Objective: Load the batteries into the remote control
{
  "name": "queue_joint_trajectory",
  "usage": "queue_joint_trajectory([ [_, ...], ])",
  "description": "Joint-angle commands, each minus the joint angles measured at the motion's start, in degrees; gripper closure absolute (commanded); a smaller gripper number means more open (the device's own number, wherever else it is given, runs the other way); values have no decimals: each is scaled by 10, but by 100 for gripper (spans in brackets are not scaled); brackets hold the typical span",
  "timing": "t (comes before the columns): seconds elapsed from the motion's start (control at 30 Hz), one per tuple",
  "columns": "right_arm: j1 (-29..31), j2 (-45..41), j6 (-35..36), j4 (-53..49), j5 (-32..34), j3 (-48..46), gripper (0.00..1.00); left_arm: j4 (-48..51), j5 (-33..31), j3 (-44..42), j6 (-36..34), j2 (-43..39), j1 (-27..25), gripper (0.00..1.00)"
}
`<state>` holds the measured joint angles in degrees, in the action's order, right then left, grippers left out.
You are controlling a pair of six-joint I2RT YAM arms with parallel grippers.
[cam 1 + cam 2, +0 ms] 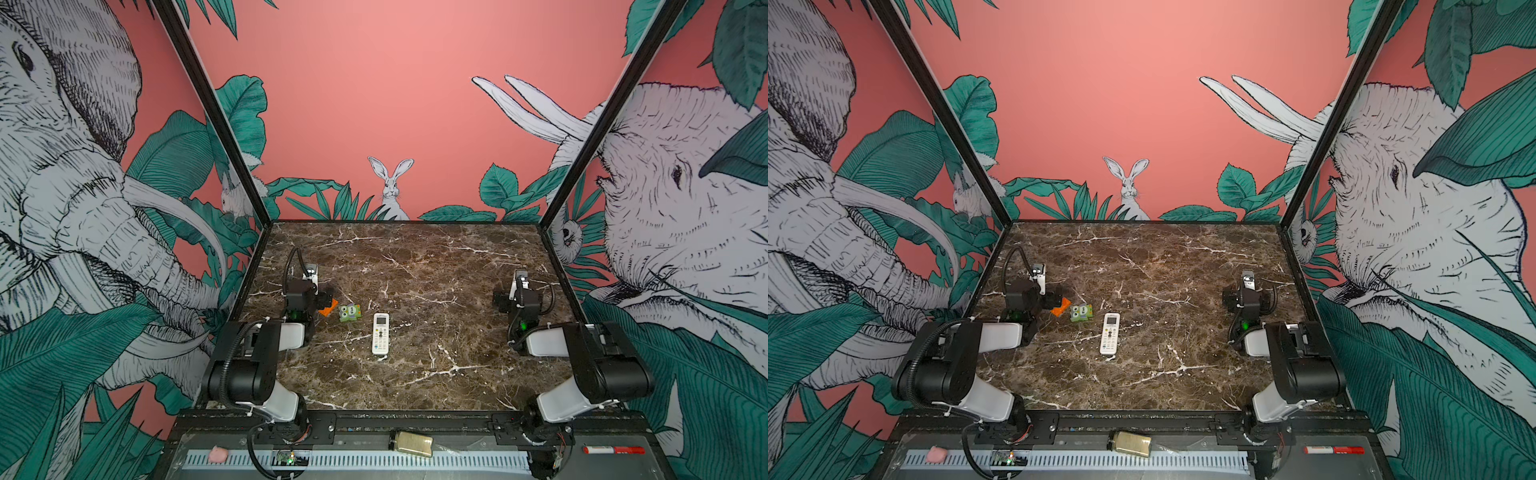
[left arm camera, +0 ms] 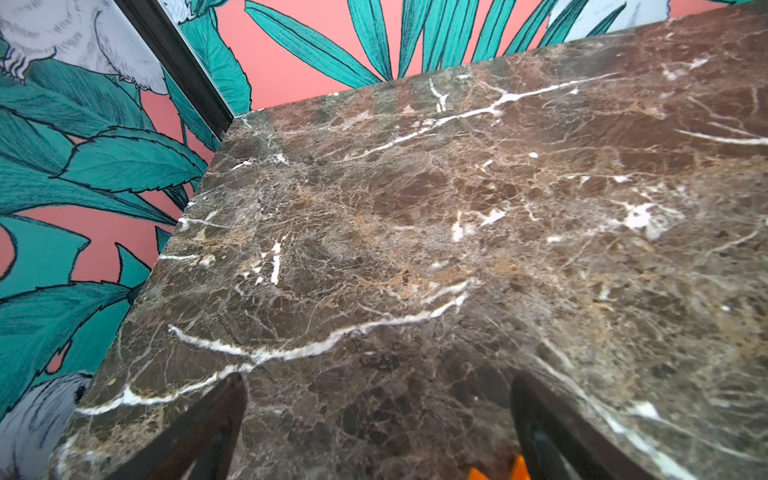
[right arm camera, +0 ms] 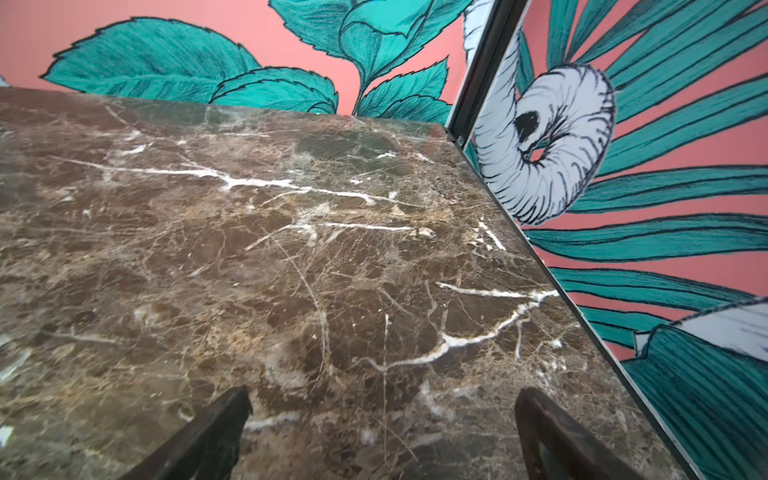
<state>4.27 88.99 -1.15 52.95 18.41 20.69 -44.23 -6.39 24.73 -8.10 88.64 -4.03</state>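
The white remote control (image 1: 380, 333) (image 1: 1110, 333) lies button side up near the middle of the marble table (image 1: 415, 257), its long axis pointing front to back. No batteries show in any view. My left gripper (image 1: 311, 293) (image 2: 378, 378) rests at the left, to the left of the remote and behind it. Its jaws are open over bare marble. An orange piece (image 1: 328, 309) (image 2: 515, 471) lies close by one finger. My right gripper (image 1: 521, 299) (image 3: 384, 392) sits at the far right, open, with nothing between its fingers.
A green owl-faced block (image 1: 349, 313) (image 1: 1081, 313) sits between the orange piece and the remote. On the front ledge lie a jar (image 1: 411, 444), a red marker (image 1: 613, 450) and a pink lump (image 1: 217, 454). Printed walls close the table's left, right and back.
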Motion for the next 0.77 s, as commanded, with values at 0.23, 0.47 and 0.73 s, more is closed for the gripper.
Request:
queue_joint_trajectory([
  [0.23,-20,-2,-23,43,-3,-11,1,-56,21,-14,9,1,5,1],
  [0.47,-17,-1,-22,29,1,-2,1,-54,23,-12,9,1,6,0],
  [0.73,-14,0,-18,23,6,2,1,-52,26,-11,9,3,6,1],
])
